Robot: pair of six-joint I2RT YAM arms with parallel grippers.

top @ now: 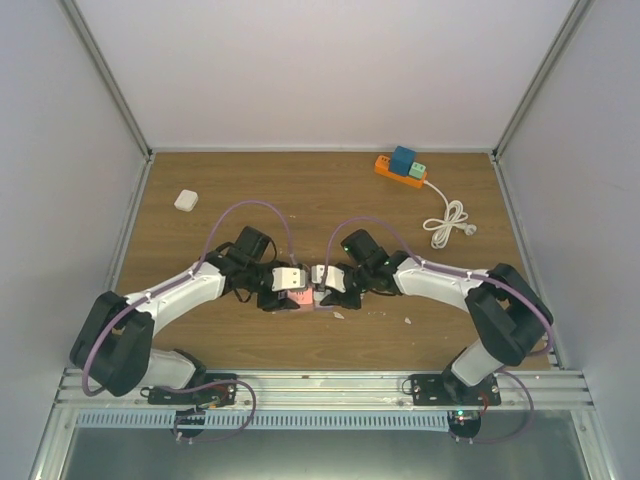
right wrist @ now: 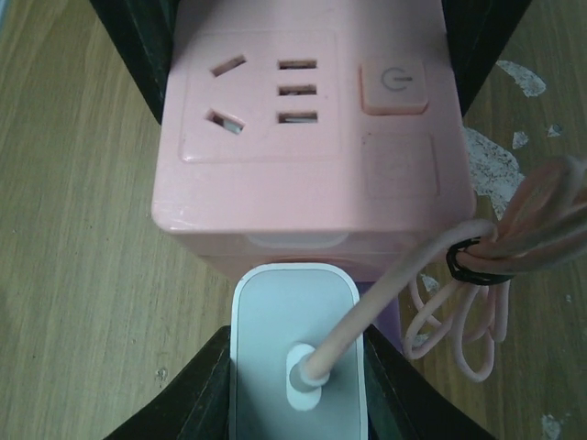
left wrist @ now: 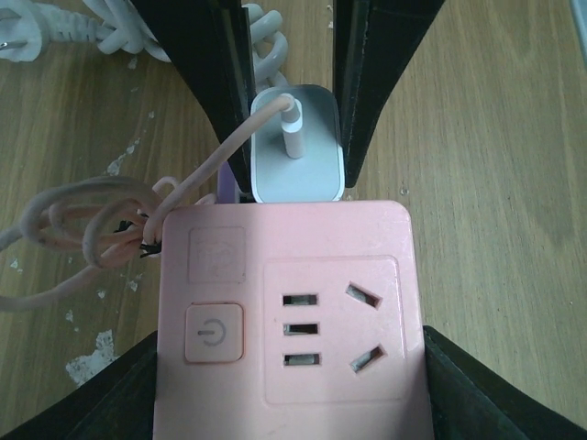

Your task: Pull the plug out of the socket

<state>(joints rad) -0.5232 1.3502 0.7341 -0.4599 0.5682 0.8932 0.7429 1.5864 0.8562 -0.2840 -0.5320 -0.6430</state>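
Observation:
A pink cube socket (left wrist: 284,312) with a power button sits between my two grippers at the table's middle (top: 298,297). My left gripper (left wrist: 289,371) is shut on the socket's two sides. A white plug (right wrist: 295,344) with a pink cable sits against the socket's side face, and I see no gap between them. My right gripper (right wrist: 295,390) is shut on the plug's sides. In the left wrist view the plug (left wrist: 298,151) shows between the right gripper's black fingers. The socket (right wrist: 303,137) fills the top of the right wrist view. A tied pink cable bundle (right wrist: 495,266) lies beside it.
An orange power strip (top: 392,169) with a blue and a green plug stands at the back right. Its coiled white cord (top: 447,222) lies in front of it. A small white adapter (top: 186,201) lies at the back left. White walls enclose the table.

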